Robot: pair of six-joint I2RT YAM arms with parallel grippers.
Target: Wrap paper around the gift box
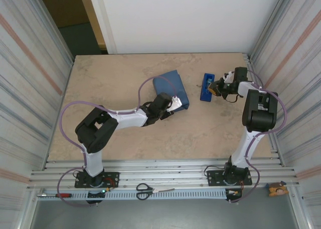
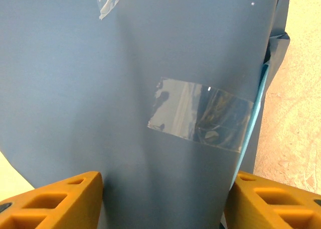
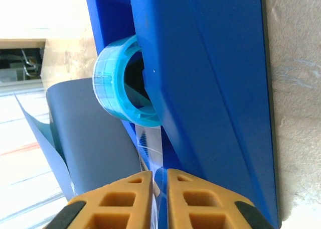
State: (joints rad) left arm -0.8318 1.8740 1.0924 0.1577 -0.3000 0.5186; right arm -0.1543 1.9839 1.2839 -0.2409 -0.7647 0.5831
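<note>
Right gripper (image 3: 159,176) pinched on clear tape strip (image 3: 150,148), fingers almost touching, strip running up to roll (image 3: 118,78). Roll, pale blue core, sits in blue dispenser (image 3: 210,88) on table (image 1: 115,78), far right. Left gripper (image 2: 165,181) fingers wide, clamped across paper (image 2: 100,88) bundle, one each side. Paper folded dark side out, mid-table, left of dispenser, apart from it. Left wrist view: clear patch (image 2: 200,116) taped across seam, second scrap (image 2: 110,0) near top edge. Top view: scissors (image 1: 145,191), screwdriver (image 1: 60,194) on near rail (image 1: 175,175).
</note>
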